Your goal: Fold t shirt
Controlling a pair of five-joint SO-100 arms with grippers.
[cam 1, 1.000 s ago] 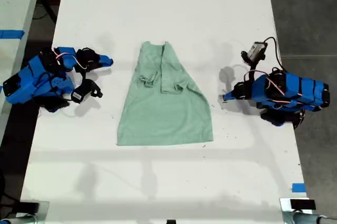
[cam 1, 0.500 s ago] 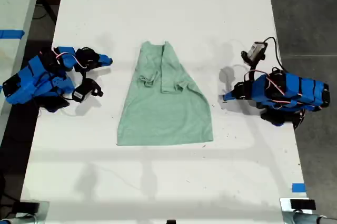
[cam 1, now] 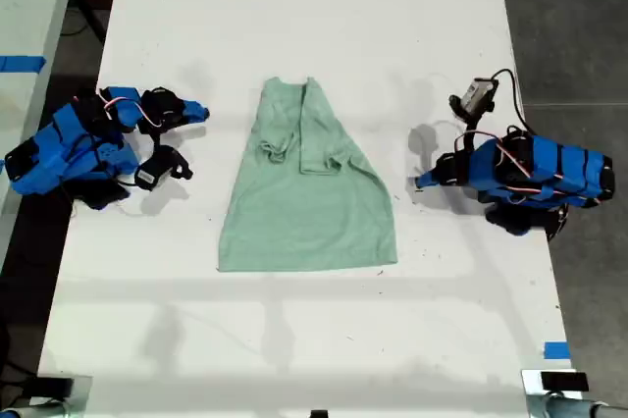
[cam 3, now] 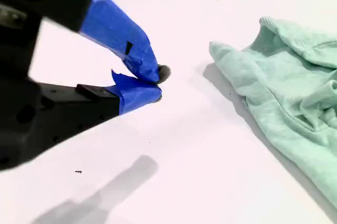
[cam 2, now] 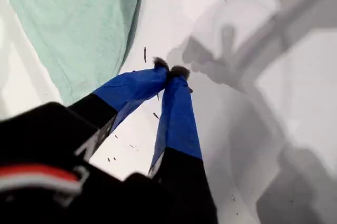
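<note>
A white table [cam 1: 294,6] is seen from above, with the t shirt [cam 1: 307,187] lying at its middle, both sleeves already folded inward. Nothing on it has shifted over the last second. My first gripper [cam 2: 169,71], at the exterior view's right, is closed on nothing. My second gripper [cam 3: 156,83], at that view's left, appears closed and empty. Both are parked beside the cloth, so the next fold is judged not yet begun.

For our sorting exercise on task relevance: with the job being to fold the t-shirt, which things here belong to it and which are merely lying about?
Belongs to the job:
- t shirt
- my first gripper, shut
- my second gripper, shut
- table

Just lying about:
- blue tape at the table edge
- blue tape strip on the neighbouring surface
</note>
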